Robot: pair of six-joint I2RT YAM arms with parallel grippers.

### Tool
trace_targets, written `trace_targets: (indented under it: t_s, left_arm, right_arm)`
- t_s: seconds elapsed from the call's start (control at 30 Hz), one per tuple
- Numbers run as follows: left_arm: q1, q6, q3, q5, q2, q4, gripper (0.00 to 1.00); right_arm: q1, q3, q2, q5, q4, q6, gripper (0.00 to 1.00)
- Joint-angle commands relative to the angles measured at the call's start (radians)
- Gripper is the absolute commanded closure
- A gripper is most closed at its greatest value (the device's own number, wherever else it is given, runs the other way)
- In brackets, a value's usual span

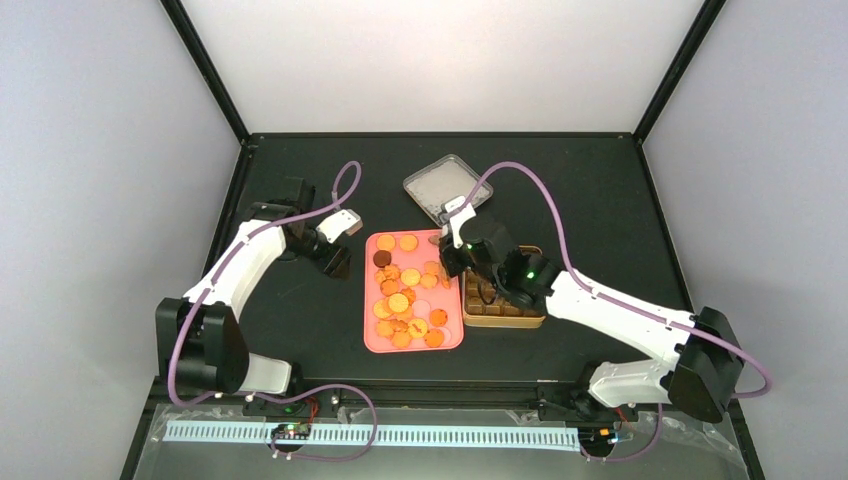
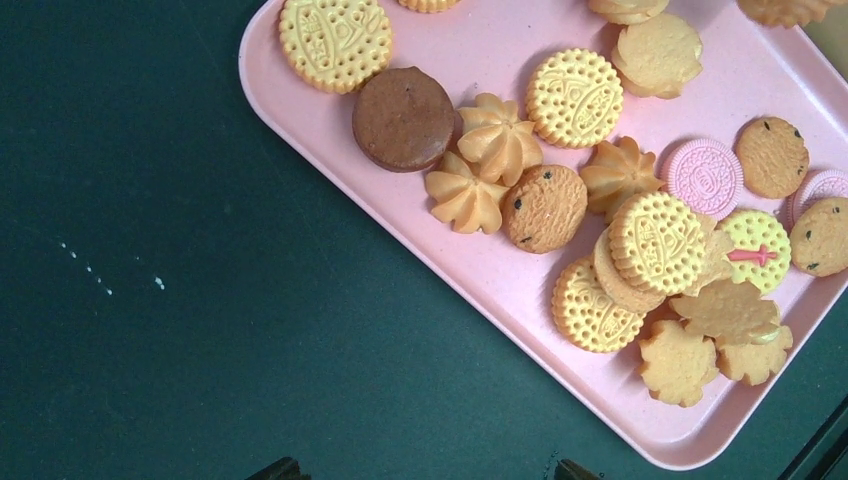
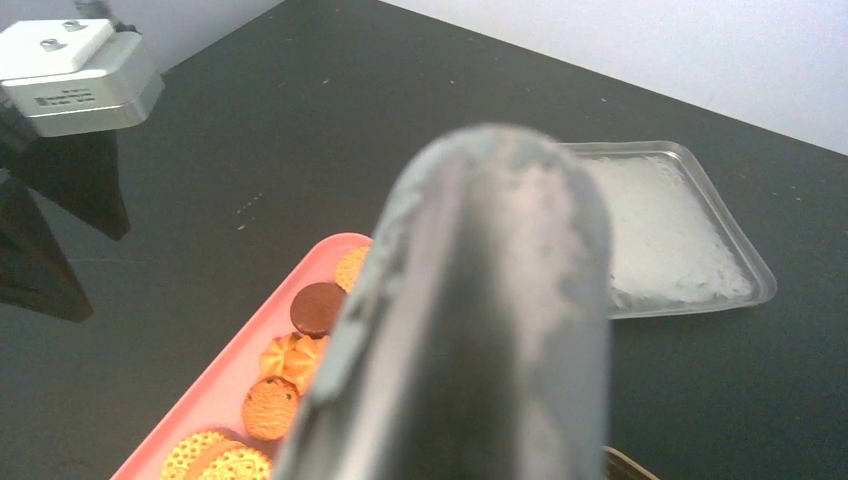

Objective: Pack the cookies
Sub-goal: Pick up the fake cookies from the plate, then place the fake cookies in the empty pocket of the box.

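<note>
Several small round cookies, mostly golden with one dark brown, a few pink and one green, lie on a pink tray. The left wrist view shows the cookies close up. My left gripper hangs open over the dark table just left of the tray, its fingertips wide apart and holding nothing. My right gripper is over the tray's right edge, shut on grey metal tongs. The tongs fill the right wrist view and hide the fingers; some cookies show beside them.
A brown compartmented box stands right of the tray, under the right arm. A clear plastic lid lies behind the tray, and the same lid shows in the right wrist view. The table's rear edge meets white walls.
</note>
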Motion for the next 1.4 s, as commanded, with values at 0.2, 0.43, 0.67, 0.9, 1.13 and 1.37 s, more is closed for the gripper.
trace_targets:
  t_s: [0.2, 0.43, 0.67, 0.9, 1.13, 1.37]
  left_arm:
    - [0.007, 0.010, 0.022, 0.019, -0.035, -0.031, 0.34]
    - [0.007, 0.014, 0.016, 0.020, -0.034, -0.030, 0.34]
    - [0.007, 0.015, 0.019, 0.029, -0.031, -0.032, 0.34]
    - [0.007, 0.021, 0.019, 0.026, -0.036, -0.039, 0.34]
    - [0.006, 0.028, 0.024, 0.023, -0.038, -0.041, 0.34]
    - [0.006, 0.027, 0.024, 0.023, -0.035, -0.043, 0.34]
  right_arm:
    - [-0.126, 0.117, -0.115, -0.033, -0.087, -0.072, 0.99]
    - [-0.274, 0.099, -0.162, -0.157, -0.136, -0.131, 0.99]
    - [-0.364, 0.088, -0.128, -0.201, -0.124, -0.165, 0.99]
    - [-0.407, 0.082, -0.080, -0.216, -0.093, -0.165, 0.99]
    - [-0.424, 0.075, -0.047, -0.236, -0.101, -0.166, 0.99]
    - [-0.428, 0.058, -0.019, -0.230, -0.086, -0.169, 0.99]
